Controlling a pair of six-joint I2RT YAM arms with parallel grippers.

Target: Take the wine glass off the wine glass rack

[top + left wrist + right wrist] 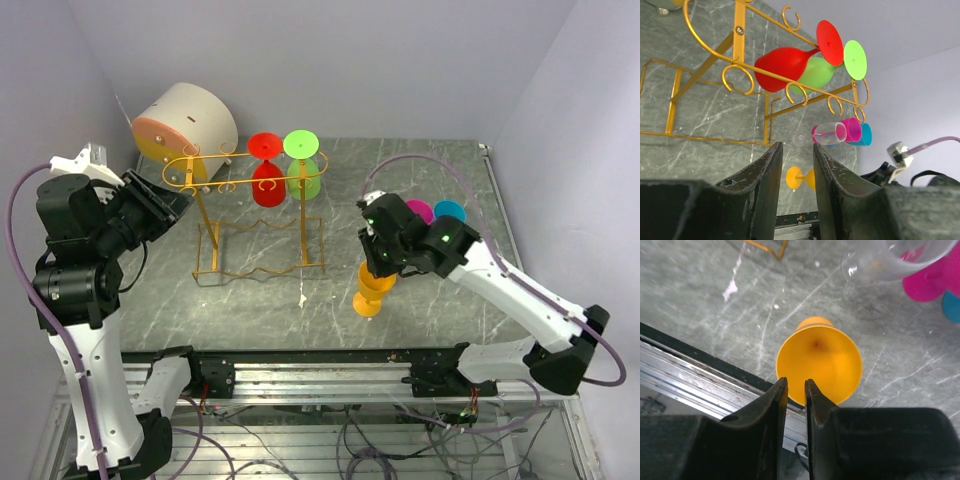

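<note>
The gold wire wine glass rack (303, 230) stands at the back left of the table and also shows in the left wrist view (739, 30). A red wine glass (268, 185) and a green wine glass (305, 180) hang upside down from its top rail. My left gripper (185, 205) is open and empty beside the rack's left end, pointing along it (796, 146). An orange wine glass (372, 292) stands upright on the table. My right gripper (372, 268) hovers over its near rim (795, 382). Its jaws stand a narrow gap apart with nothing between them.
A white-and-orange drum (185, 120) lies at the back left. A pink glass (420, 211), a blue glass (450, 210) and a clear glass (830, 134) stand at the right. The metal rail (320, 370) runs along the near edge. Walls close three sides.
</note>
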